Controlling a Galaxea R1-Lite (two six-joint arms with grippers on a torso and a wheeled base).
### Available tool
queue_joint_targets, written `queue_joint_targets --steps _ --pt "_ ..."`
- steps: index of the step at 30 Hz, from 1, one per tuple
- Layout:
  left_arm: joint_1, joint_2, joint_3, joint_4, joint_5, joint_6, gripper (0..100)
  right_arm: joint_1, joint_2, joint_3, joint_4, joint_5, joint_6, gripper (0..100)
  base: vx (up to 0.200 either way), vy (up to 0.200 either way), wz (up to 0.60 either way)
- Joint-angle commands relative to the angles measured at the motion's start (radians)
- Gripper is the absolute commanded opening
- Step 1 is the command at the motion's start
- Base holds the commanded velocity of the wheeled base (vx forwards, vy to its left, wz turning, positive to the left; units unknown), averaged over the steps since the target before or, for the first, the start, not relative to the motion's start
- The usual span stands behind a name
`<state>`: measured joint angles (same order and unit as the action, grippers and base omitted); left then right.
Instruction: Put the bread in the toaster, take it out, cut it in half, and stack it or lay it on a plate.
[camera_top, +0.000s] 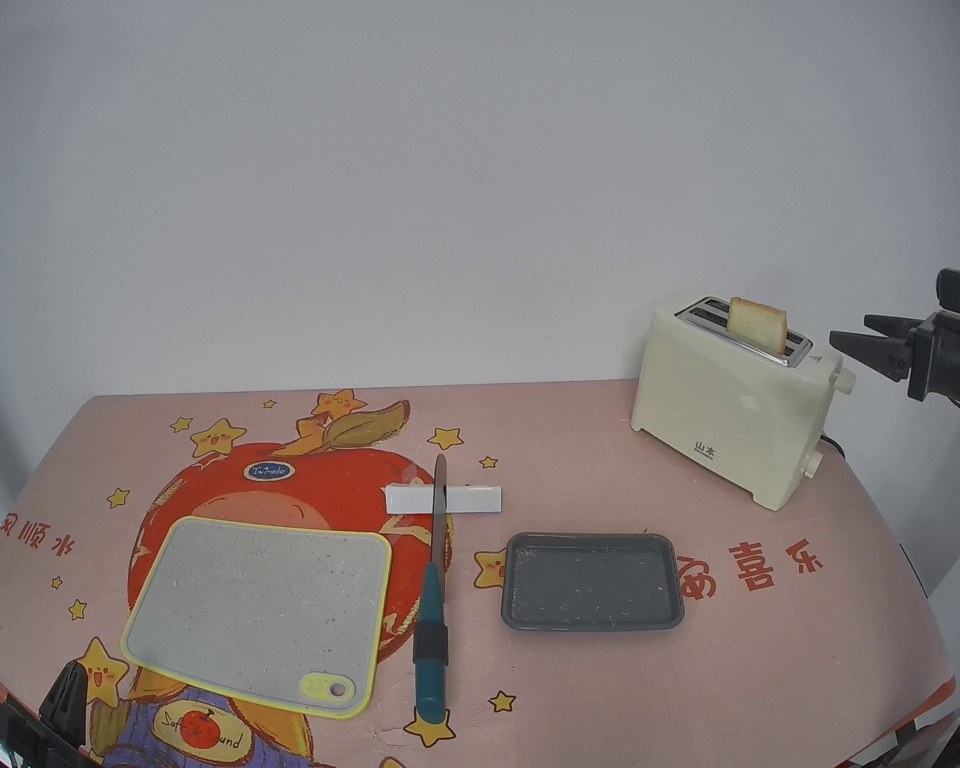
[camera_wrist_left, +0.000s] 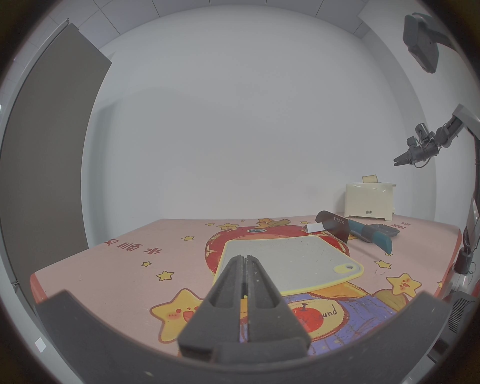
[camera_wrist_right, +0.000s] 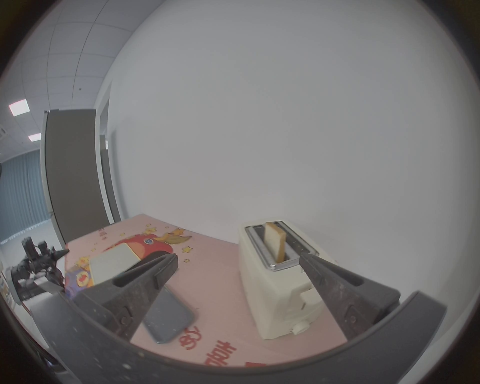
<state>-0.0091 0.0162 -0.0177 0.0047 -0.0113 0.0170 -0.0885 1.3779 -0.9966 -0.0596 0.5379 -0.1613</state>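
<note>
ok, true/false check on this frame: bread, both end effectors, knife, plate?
1. The bread stands in the toaster. True.
2. The right end effector is shut on the bread. False: it is open, beside the toaster and apart from the bread.
3. The knife lies on the board. False: it lies on the table between board and plate, with its blade across a white rest.
4. The plate holds no bread. True.
5. The left end effector is shut. True.
</note>
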Motion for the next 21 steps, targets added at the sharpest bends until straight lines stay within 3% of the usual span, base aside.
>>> queue_joint_targets --steps 1,21 --pt "0.000 0.001 0.016 0.000 0.001 0.000 0 -0.019 0.124 -0.053 0.001 0.005 -0.024 100 0.000 0.000 0.00" --pt "0.000 0.001 0.016 0.000 0.001 0.000 0 0.016 0.363 -0.169 -0.071 -0.004 -0.040 100 0.000 0.000 0.00"
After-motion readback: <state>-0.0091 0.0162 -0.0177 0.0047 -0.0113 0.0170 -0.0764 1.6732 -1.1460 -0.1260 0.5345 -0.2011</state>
